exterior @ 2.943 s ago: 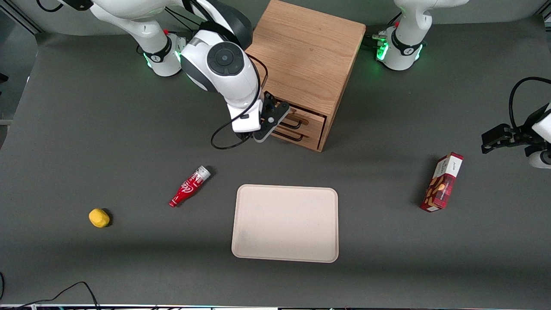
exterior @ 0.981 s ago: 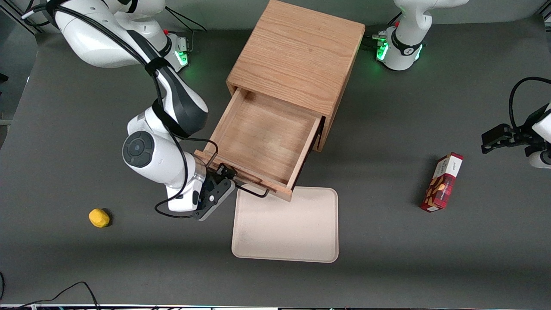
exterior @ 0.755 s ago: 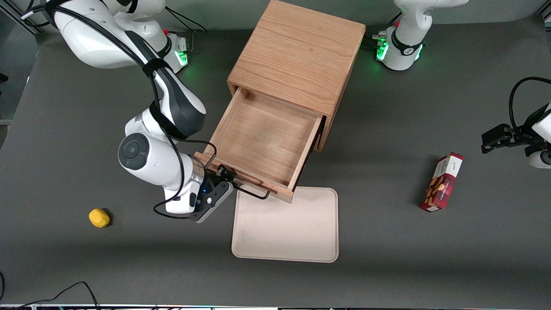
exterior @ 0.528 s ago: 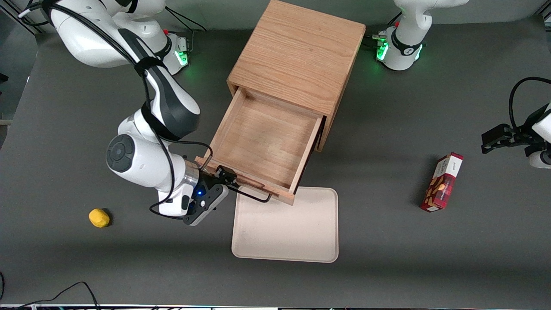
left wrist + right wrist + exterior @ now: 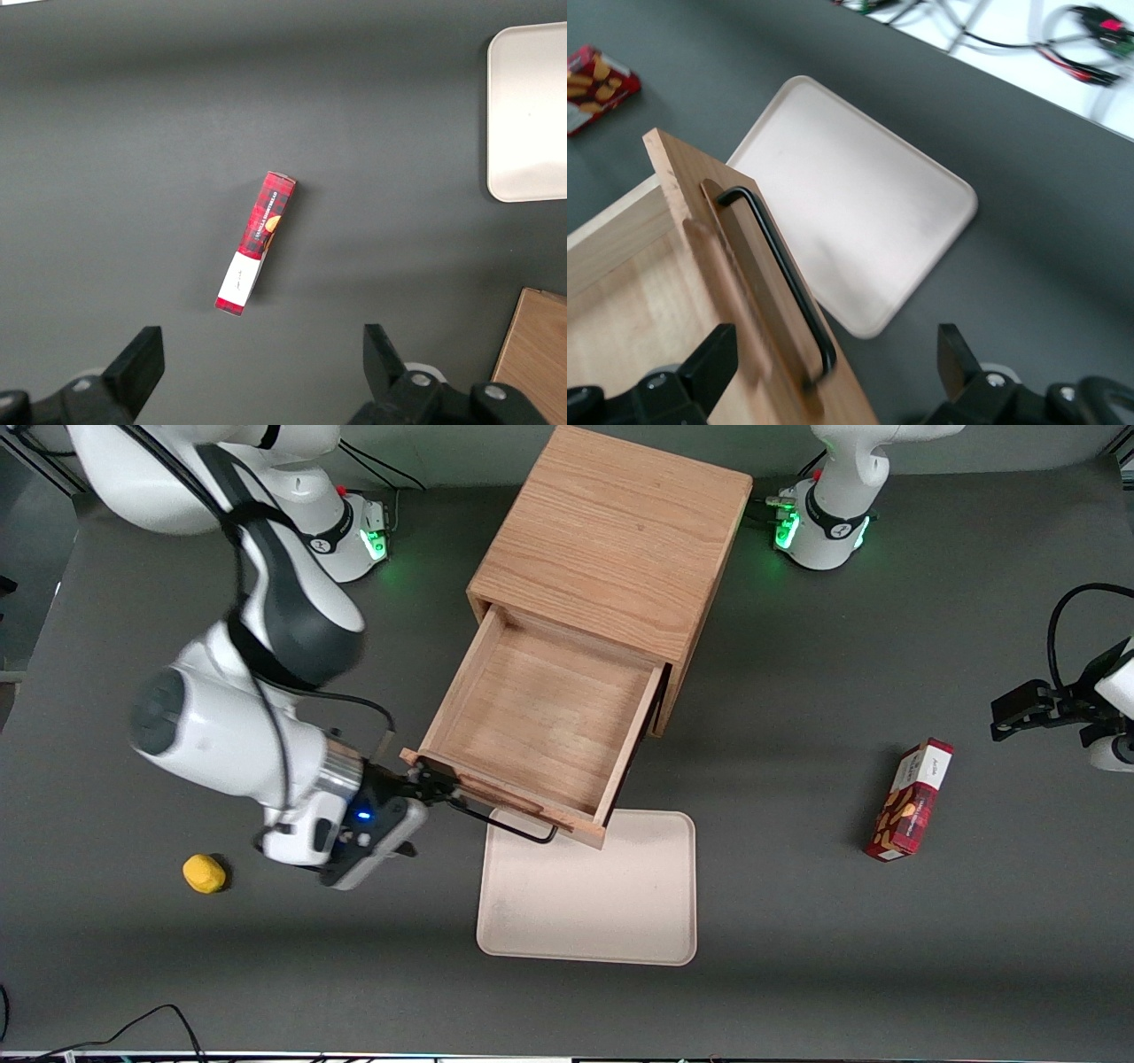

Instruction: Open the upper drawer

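The drawer (image 5: pixel 540 731) stands pulled well out of the cabinet (image 5: pixel 616 540), its front overhanging the nearest edge of the tray (image 5: pixel 586 895), and its inside shows bare wood, nothing in it. The pincer (image 5: pixel 423 784) sits just beside the handle (image 5: pixel 505 825), at the end toward the working arm; its fingers (image 5: pixel 709 367) are spread apart with the handle beyond their tips and touching neither, so the pull looks finished and the grip let go. The tray holds nothing. A red box (image 5: pixel 911 799) lies on the counter (image 5: pixel 797 957) toward the parked arm's end, a yellow lump (image 5: pixel 204 872) toward the working arm's.
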Tool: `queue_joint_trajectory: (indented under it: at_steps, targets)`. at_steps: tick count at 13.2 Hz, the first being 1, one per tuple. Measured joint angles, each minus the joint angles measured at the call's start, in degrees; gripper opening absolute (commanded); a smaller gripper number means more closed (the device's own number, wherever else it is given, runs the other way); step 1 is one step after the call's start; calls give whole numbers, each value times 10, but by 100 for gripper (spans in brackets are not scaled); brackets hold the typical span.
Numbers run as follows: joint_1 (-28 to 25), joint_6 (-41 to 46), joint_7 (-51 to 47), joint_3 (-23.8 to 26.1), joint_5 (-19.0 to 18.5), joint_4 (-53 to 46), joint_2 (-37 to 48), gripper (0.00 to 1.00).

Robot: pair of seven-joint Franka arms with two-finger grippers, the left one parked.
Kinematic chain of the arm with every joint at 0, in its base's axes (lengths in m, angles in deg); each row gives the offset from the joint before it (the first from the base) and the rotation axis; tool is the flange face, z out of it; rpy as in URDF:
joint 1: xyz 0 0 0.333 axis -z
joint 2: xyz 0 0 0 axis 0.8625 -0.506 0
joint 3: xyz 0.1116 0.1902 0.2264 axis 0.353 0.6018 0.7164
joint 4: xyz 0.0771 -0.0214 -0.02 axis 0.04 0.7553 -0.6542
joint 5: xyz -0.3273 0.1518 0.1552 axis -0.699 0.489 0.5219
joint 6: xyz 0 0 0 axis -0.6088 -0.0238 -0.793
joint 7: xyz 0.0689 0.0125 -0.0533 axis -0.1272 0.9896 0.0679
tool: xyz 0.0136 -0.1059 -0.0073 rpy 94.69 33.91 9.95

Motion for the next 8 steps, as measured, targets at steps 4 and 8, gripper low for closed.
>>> queue_joint_trajectory:
  at_steps: [4,8]
  targets:
    - [30,101,-89,-64,0,49,119,100]
    - [59,192,-161,-99,-51,158,239,100]
